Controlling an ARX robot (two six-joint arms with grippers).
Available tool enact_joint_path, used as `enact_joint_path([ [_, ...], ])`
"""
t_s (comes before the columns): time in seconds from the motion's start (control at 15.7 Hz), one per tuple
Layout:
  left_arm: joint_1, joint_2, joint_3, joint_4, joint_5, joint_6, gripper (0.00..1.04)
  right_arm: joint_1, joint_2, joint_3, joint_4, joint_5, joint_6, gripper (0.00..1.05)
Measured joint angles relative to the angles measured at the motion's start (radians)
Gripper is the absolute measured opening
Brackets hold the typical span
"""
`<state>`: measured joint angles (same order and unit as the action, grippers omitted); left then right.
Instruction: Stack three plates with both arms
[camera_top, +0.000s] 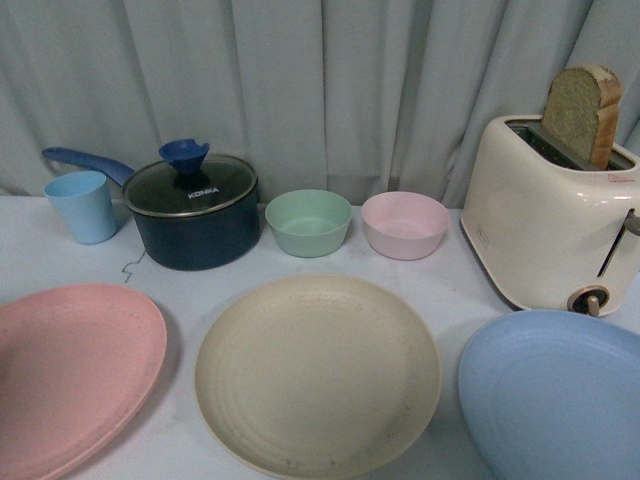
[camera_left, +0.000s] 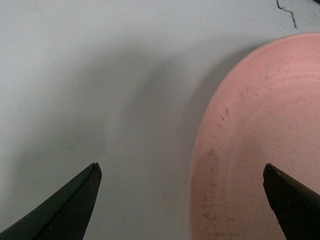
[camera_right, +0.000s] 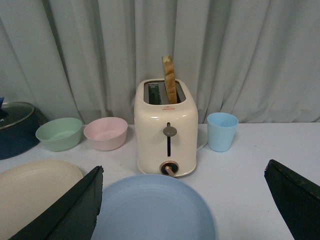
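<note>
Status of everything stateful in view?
Round matte pink plate: unstacked, empty.
Round beige-cream plate: unstacked, empty.
Round light blue plate: unstacked, empty.
Dark blue pot: glass lid on.
Cream toaster: lever up, bread slice sticking out.
Small green bowl: empty.
Small pink bowl: empty.
Left gripper: open, empty.
Right gripper: open, empty.

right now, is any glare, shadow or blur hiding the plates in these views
Front view: soft even light, no glare on the plates; pink plate and blue plate cropped by the frame, beige plate almost whole. Left wrist view: soft shadow on the table beside the pink plate. Right wrist view: sharp, right gripper a dark silhouette.
</note>
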<state>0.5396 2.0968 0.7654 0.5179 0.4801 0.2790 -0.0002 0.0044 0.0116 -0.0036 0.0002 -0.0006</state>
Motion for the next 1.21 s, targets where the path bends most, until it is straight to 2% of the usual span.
enact_joint_path([
  [0.25, -0.002, 0.011, -0.01, 0.013, -0.002, 0.021, 0.97, 0.0, 0.0, 0.0, 0.0, 0.0, 0.0, 0.98],
  [0.45, -0.008, 0.011, -0.019, 0.024, -0.013, 0.041, 0.67, 0.0, 0.0, 0.0, 0.0, 0.0, 0.0, 0.98],
  [0.7, -0.016, -0.004, -0.019, 0.002, -0.029, 0.052, 0.2, 0.0, 0.0, 0.0, 0.0, 0.0, 0.0, 0.98],
  [0.83, -0.015, -0.043, -0.019, -0.008, -0.006, 0.042, 0.03, 0.0, 0.0, 0.0, 0.0, 0.0, 0.0, 0.98],
  [1.08, -0.016, -0.204, -0.039, -0.092, 0.015, 0.035, 0.03, 0.0, 0.0, 0.0, 0.0, 0.0, 0.0, 0.98],
  [1.21, -0.055, -0.348, -0.053, -0.098, 0.032, -0.006, 0.03, 0.0, 0.0, 0.0, 0.0, 0.0, 0.0, 0.98],
])
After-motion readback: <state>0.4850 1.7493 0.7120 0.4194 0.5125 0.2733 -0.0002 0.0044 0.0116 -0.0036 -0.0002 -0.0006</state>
